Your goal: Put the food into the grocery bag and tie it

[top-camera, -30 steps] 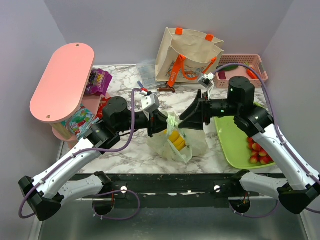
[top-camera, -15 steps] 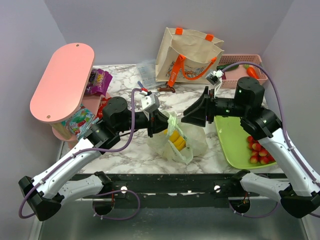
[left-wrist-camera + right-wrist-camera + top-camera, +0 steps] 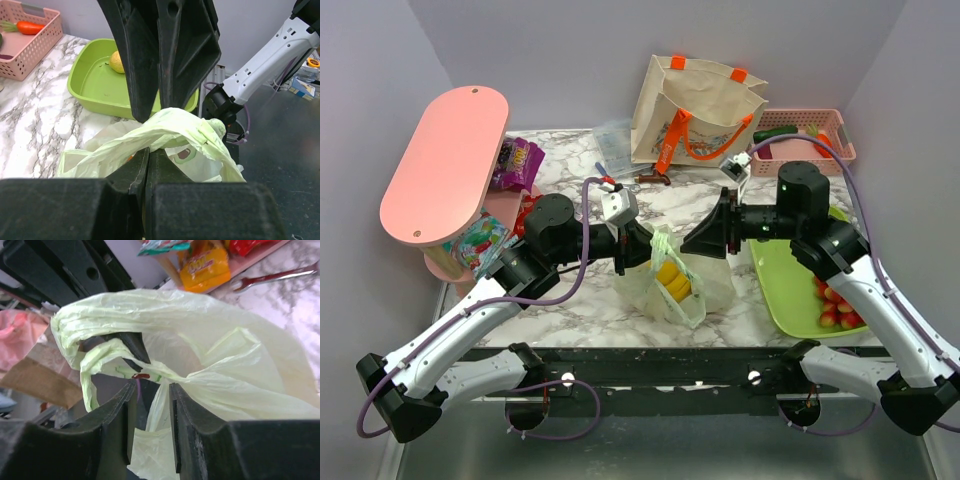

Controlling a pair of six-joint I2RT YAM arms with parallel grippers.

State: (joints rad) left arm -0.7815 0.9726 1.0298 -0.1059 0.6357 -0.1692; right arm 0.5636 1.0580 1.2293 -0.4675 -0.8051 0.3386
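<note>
The bag sits mid-table between the arms, with bananas inside. The left gripper is pressed together, pinching one handle. The right gripper is part-spread just short of the other strand and not yet pinching. The thin film could slip free as it closes, or a tug could tip the bag. Compared with a second ago, the right jaws are narrower; the bag and left arm are unchanged.
</note>
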